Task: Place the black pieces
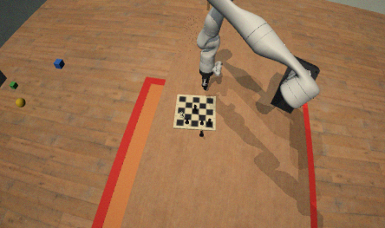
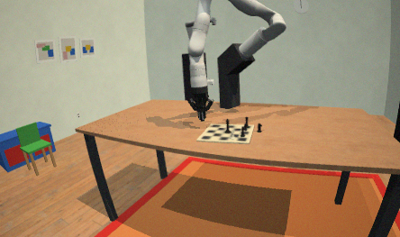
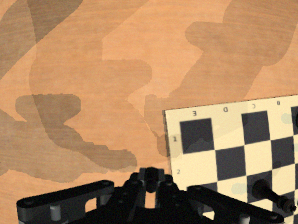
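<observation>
Your gripper is nearly closed on a small black piece beside the chessboard, ready for placing.

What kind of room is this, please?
Probably a playroom or children's room fitted with a robot workstation. Signs: a small green chair beside a blue toy chest, coloured block pictures on the wall, and a chessboard on a wooden table.
</observation>
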You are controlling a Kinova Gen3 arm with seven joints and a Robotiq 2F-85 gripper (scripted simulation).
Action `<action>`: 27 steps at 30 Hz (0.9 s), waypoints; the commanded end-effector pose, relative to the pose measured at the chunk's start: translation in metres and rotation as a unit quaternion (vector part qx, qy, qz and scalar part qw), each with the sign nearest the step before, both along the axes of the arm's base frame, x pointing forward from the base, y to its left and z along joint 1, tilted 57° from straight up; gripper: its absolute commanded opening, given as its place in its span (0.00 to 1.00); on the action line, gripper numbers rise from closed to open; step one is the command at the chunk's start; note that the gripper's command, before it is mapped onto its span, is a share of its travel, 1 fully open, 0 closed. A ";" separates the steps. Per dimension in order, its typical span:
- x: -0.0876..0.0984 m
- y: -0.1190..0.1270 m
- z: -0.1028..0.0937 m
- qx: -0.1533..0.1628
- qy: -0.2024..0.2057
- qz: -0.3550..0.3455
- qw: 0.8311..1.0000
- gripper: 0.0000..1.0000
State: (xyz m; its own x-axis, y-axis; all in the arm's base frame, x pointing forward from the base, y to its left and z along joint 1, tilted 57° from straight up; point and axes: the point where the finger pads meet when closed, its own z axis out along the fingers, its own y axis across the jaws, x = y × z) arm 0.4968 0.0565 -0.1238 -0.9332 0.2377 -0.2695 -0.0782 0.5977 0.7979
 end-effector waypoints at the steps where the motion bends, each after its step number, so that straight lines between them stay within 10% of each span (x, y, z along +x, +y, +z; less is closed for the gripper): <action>1: -0.002 -0.030 0.016 -0.008 -0.006 -0.010 1.000 0.00; 20: -0.013 -0.049 0.033 -0.009 -0.007 -0.009 1.000 0.00; 27: -0.028 -0.009 0.086 -0.029 -0.049 0.021 0.998 0.00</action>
State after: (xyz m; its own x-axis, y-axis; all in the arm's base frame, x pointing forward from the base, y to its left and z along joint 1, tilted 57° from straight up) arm 0.4756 0.0419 -0.0530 -0.9130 0.1982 -0.3566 -0.1607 0.6287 0.7609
